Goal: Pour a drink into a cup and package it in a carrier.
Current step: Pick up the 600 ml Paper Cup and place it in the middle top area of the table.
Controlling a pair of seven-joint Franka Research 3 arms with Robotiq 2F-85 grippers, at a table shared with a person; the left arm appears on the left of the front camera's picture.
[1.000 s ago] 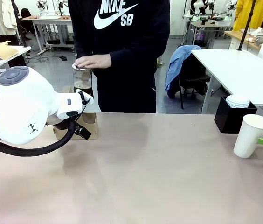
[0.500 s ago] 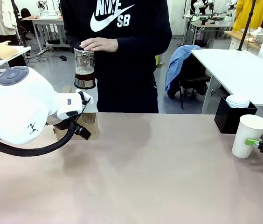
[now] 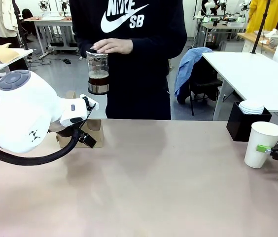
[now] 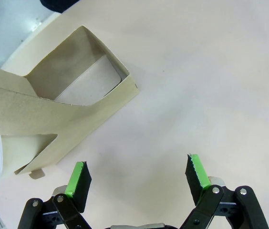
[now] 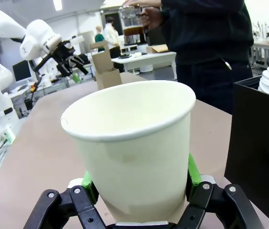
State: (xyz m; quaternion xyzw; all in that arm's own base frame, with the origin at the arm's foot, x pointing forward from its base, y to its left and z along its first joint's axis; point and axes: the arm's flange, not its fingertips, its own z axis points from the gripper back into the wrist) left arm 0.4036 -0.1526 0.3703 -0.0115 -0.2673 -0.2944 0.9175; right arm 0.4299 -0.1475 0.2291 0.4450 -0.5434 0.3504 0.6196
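The white paper cup stands upright at the table's right edge, and my right gripper is shut on its side. Up close in the right wrist view, the cup sits between the green pads, empty and without a lid. A person at the far side holds the glass press jug with the dark drink above the table, one hand on its lid. The brown carrier lies on the table just past my open left gripper. From the front, the carrier is mostly hidden behind the left arm.
A black box with white lids on top stands at the back right, close behind the cup. The tan tabletop stretches bare across the middle. My left arm's bulky white joint fills the left side.
My right gripper closed on the cup and shifted it slightly left. The person raised the jug and carried it to the right.
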